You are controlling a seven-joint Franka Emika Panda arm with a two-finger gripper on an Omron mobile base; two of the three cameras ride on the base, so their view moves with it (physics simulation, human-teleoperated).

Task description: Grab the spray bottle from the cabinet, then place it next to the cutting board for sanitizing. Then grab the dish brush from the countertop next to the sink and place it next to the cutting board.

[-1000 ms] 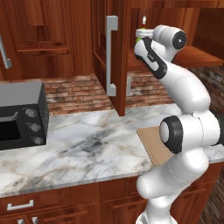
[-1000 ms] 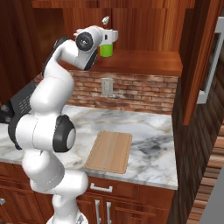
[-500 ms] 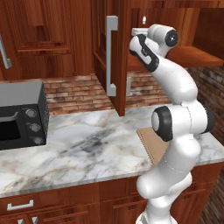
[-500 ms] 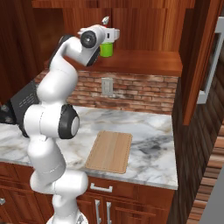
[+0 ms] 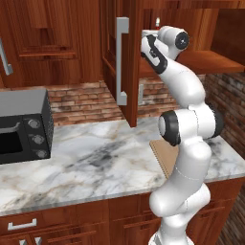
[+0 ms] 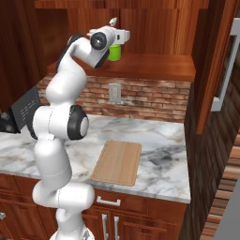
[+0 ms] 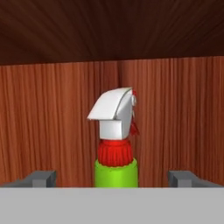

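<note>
The arm has swung further left and reached deeper into the cabinet; the bottle stands unmoved on its shelf. The fingers are apart, flanking the bottle without touching it.

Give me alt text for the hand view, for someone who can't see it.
A green spray bottle with a red collar and white trigger top stands upright, centred against the cabinet and its brown wood back wall. The end effector is open, a finger to each side of the bottle.
</note>
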